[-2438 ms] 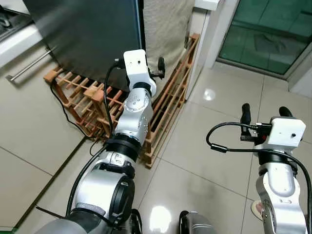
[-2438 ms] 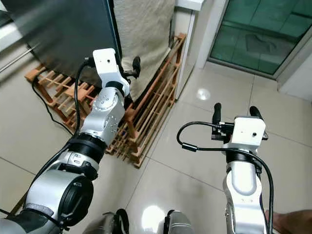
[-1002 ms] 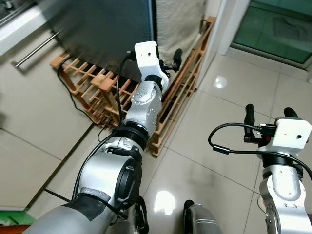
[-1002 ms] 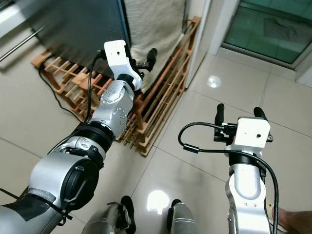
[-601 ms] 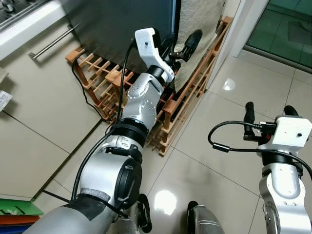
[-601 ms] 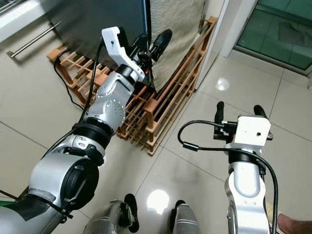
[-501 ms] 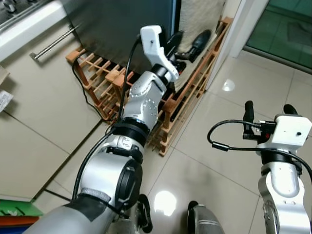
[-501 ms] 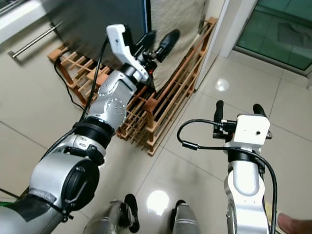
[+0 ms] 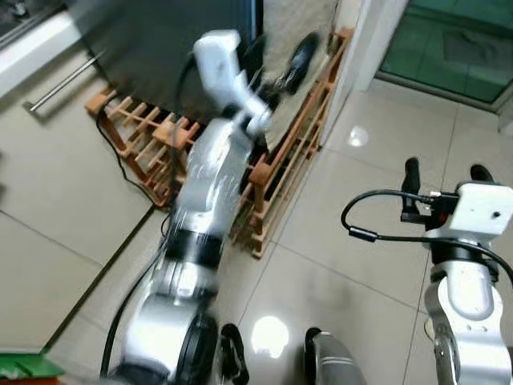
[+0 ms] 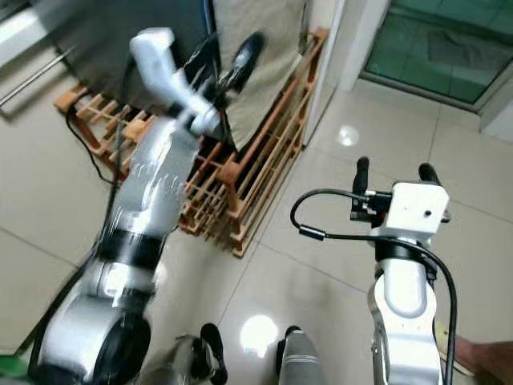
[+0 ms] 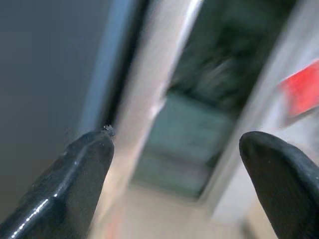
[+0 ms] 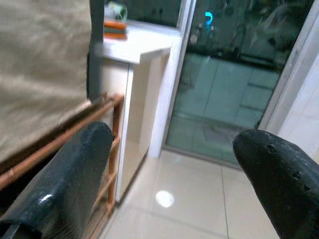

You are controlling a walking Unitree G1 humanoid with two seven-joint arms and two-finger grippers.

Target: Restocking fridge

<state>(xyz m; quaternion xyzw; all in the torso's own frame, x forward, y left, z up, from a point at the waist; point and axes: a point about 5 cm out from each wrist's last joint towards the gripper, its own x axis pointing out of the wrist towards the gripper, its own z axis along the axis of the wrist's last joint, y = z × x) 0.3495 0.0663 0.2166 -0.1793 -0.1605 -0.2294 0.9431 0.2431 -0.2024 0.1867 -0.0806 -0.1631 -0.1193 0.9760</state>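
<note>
The fridge's dark door rises at the far left, with its edge in the left wrist view. My left arm is raised and blurred with motion. Its gripper is open and holds nothing, up beside the door's right edge and in front of a beige cloth. The left fingers stand wide apart. My right gripper hovers open and empty over the tiled floor at the right, its fingers well apart.
A wooden slatted rack lies on the floor under the fridge and cloth, with a black cable beside it. A drawer front with a bar handle is at the left. A green glass door is at the back right. A person's foot is at the lower right.
My left arm has swung up and a little left towards the fridge door's edge and is now blurred. The camera has shifted as well. The right arm has stayed where it was.
</note>
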